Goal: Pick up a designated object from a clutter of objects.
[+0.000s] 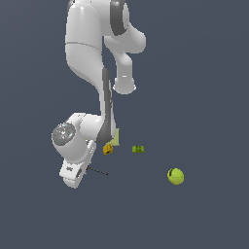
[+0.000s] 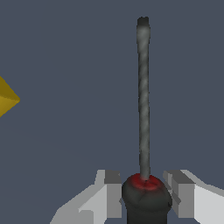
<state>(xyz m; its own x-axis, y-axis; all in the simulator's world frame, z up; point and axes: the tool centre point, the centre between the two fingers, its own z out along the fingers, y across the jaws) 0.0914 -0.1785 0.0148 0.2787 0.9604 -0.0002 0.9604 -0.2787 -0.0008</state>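
Note:
The screwdriver [image 2: 143,96] has a red-and-black handle and a thin dark shaft. In the wrist view its handle sits between my two fingers, which press against it on both sides. In the exterior view only the shaft [image 1: 98,171] shows, sticking out toward the exterior view's right from my gripper [image 1: 85,168], which is low over the floor. My gripper [image 2: 144,190] is shut on the handle. Of the clutter I see a tiny yellow block [image 1: 108,149], a tiny green block [image 1: 138,149], a pale green flat box [image 1: 115,139] and a tennis ball [image 1: 175,176]. The banana is out of view.
The arm's links [image 1: 87,48] rise above the gripper and hide part of the pale green box. A yellow object [image 2: 6,98], probably the yellow block, shows at the wrist view's edge. The floor is plain dark grey.

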